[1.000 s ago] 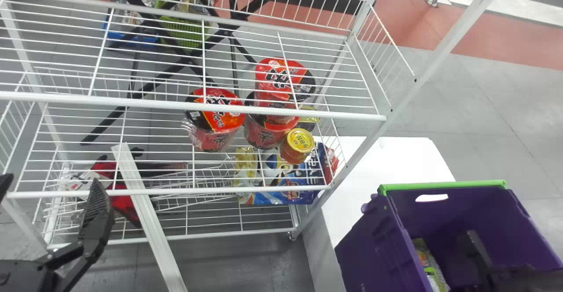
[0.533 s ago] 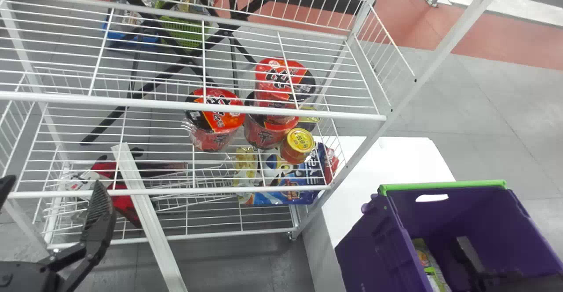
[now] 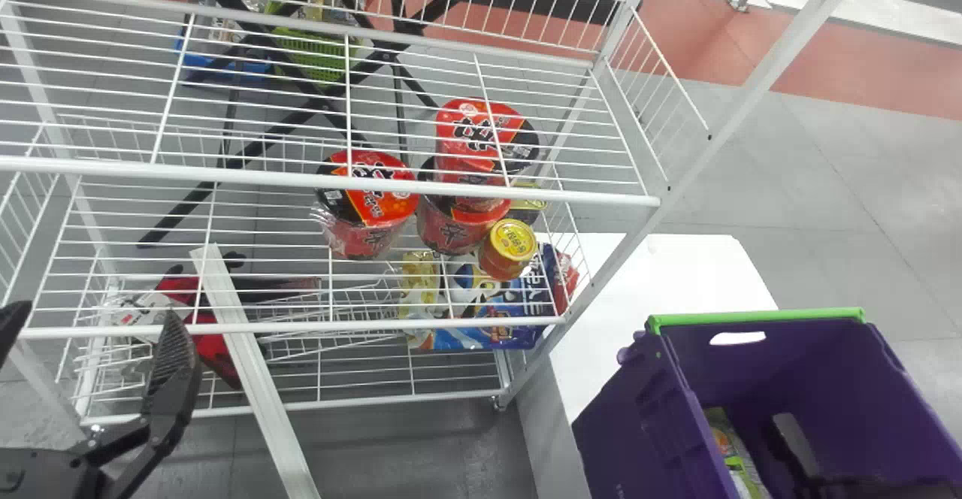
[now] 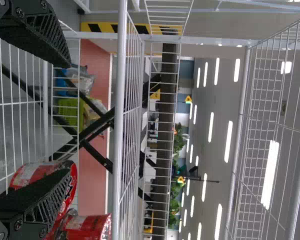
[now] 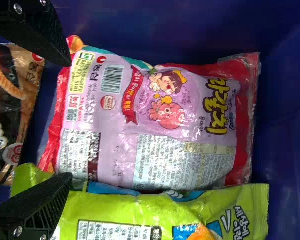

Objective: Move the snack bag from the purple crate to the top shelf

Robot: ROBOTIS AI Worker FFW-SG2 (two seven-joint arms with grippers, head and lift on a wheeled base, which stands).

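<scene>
- Right gripper (image 3: 789,446) is down inside the purple crate (image 3: 639,424), at the robot's right of the wire rack (image 3: 225,176).
- Right wrist view: the right gripper (image 5: 67,120) has its two black fingers spread wide, with nothing pinched between them.
- Snack bag (image 5: 155,120), lilac with red ends, lies in the crate with its printed face toward the camera; one end reaches the space between the spread fingers.
- Green bag (image 5: 140,215) lies along one long side of the snack bag, the two touching.
- Dark brown bag (image 5: 15,110) sits near the snack bag's end on the gripper side, partly cut off by the view's edge.
- Left gripper (image 3: 98,315) is in front of the rack at its left part, fingers apart, holding nothing.
- Rack, below the upper wire shelf: red noodle cups (image 3: 368,198) in a group, a jar (image 3: 512,240) with a yellow lid just beside them.
- Blue bag (image 3: 488,326) lies lower in the rack, near its right end.
- White bar (image 3: 255,379) stands at a slant by the rack's left part; white table (image 3: 676,266) is beside the rack's right end.
</scene>
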